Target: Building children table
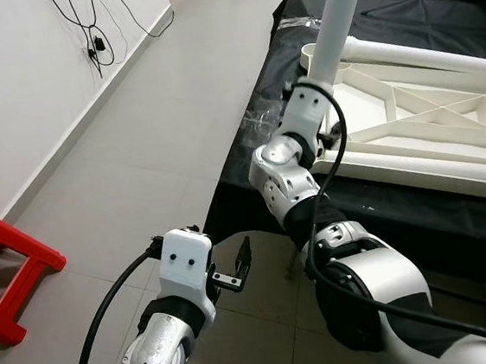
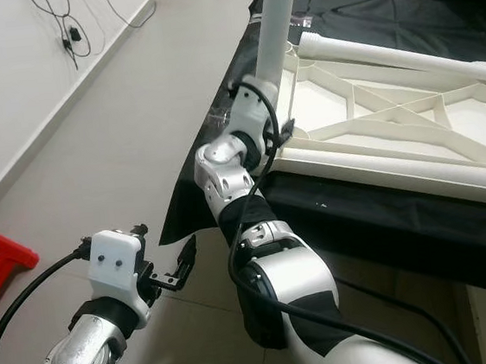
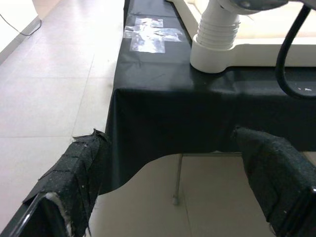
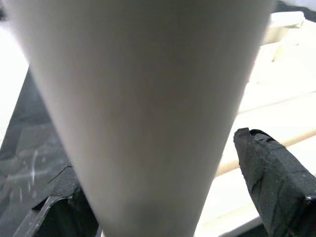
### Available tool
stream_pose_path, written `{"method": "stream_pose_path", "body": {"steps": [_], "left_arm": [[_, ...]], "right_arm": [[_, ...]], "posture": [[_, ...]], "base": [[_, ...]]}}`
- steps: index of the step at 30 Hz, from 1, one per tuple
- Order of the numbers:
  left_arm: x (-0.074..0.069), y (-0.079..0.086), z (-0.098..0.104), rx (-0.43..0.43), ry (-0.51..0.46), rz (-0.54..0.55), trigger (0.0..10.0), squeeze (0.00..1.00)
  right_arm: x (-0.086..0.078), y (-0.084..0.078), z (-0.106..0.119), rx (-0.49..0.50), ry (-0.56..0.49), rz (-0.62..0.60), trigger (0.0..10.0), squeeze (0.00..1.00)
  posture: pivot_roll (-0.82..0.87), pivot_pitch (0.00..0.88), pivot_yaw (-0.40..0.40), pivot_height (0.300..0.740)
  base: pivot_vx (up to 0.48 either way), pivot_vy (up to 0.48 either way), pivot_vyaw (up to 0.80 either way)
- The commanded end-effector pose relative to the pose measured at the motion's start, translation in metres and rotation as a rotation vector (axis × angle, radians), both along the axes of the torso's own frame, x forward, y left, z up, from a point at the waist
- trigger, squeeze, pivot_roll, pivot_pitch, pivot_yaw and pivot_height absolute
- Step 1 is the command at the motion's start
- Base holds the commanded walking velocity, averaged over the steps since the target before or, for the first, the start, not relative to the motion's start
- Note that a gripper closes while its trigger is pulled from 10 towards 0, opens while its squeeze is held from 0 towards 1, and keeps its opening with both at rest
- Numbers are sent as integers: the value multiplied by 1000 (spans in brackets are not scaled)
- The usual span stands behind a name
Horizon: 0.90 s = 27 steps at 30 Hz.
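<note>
Smooth white tube leg [image 4: 143, 98] between taped fingers [image 4: 276, 177]

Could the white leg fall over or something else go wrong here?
Maybe. The right gripper has its fingers around the upright table leg, which stands tall in its corner socket; if it is not seated fully, it could tip when let go.

The overturned white tabletop lies near the edge of the black-covered table, so a hard push might slide it off.

The right arm's black cable loops beside the leg and could snag.
</note>
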<state>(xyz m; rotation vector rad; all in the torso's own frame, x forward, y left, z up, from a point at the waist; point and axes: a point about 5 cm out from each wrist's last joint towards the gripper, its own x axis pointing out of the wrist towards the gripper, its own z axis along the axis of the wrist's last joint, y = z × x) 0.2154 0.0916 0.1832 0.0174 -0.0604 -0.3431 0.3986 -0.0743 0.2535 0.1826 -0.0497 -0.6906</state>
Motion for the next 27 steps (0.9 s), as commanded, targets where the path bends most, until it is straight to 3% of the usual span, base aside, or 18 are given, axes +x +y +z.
{"method": "stream_pose_path", "body": {"steps": [1,8,9,10,11,20,21,27], "left_arm": [[-2,0,-6,18,19,0,10000,0],[-2,0,-7,19,22,-1,10000,0],[-2,0,-8,21,23,-2,10000,0],[-2,0,-8,21,23,-2,10000,0],[-2,0,-8,22,23,-2,10000,0],[-1,0,-8,24,24,-2,10000,0],[-1,1,-9,27,25,-1,10000,0],[-1,2,-11,36,26,-2,10000,0]], "right_arm": [[0,1,2,12,-5,0,10000,0],[0,4,4,16,-13,29,10000,0],[0,6,2,18,-6,59,10000,576],[0,6,2,18,-6,59,10000,576],[0,7,1,19,-4,65,10000,1000],[0,8,-3,29,5,84,10000,1000],[-2,10,-8,39,14,100,10000,0],[-8,13,-19,47,24,140,10000,0]], "posture": [[177,204,-25,740],[176,203,-25,740],[176,203,-25,740],[176,203,-25,740],[176,203,-25,740],[176,202,-22,740],[176,203,-21,740],[175,201,-19,740]], "base": [[0,0,0],[0,0,0],[0,0,0],[0,0,0],[0,0,0],[0,0,0],[0,0,0],[0,0,0]]}}
